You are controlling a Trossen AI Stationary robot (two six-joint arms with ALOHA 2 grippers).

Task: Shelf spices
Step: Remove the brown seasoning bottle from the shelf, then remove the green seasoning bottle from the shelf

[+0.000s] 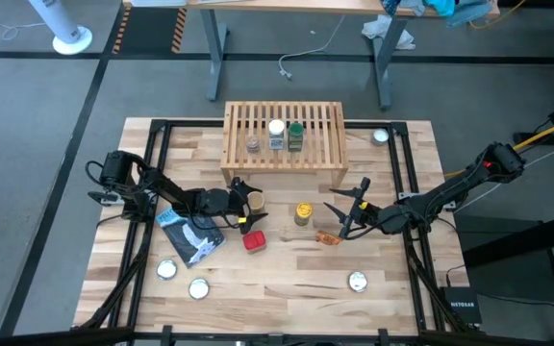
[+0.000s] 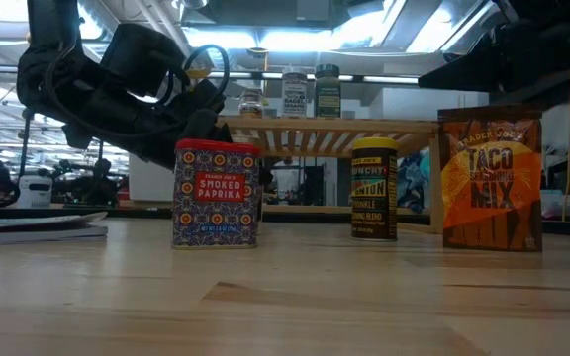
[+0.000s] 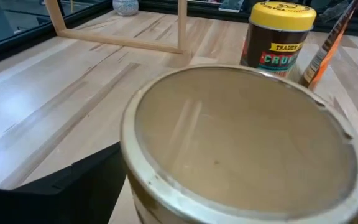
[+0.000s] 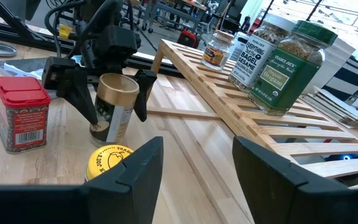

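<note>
Currently, 3 jars are seen standing in a row on the shelf (image 1: 284, 144): a small clear jar (image 1: 254, 144), a white-lidded jar (image 1: 276, 134) and a green-lidded jar (image 1: 296, 135). On the desk (image 1: 287, 269) just in front of the shelf, a tan-lidded jar (image 4: 115, 109) is set upright between the spread jaws of the left gripper (image 4: 107, 93); the fingers (image 4: 76, 93) are seen on either side of it with a small gap, so it is not clamped. A red tin (image 1: 254, 240) is placed near that gripper, and a yellow-lidded jar (image 1: 303, 212) is found between the 2 arms. An orange packet (image 1: 328, 237) is seen upright on the desk just beside the right gripper (image 1: 346, 213), whose jaws are held partly open and empty, well apart from the shelf. A blue-and-white pouch (image 1: 190, 234) is laid flat beneath the left arm, and silver discs (image 1: 197, 287) are scattered along the desk's near edge.
</note>
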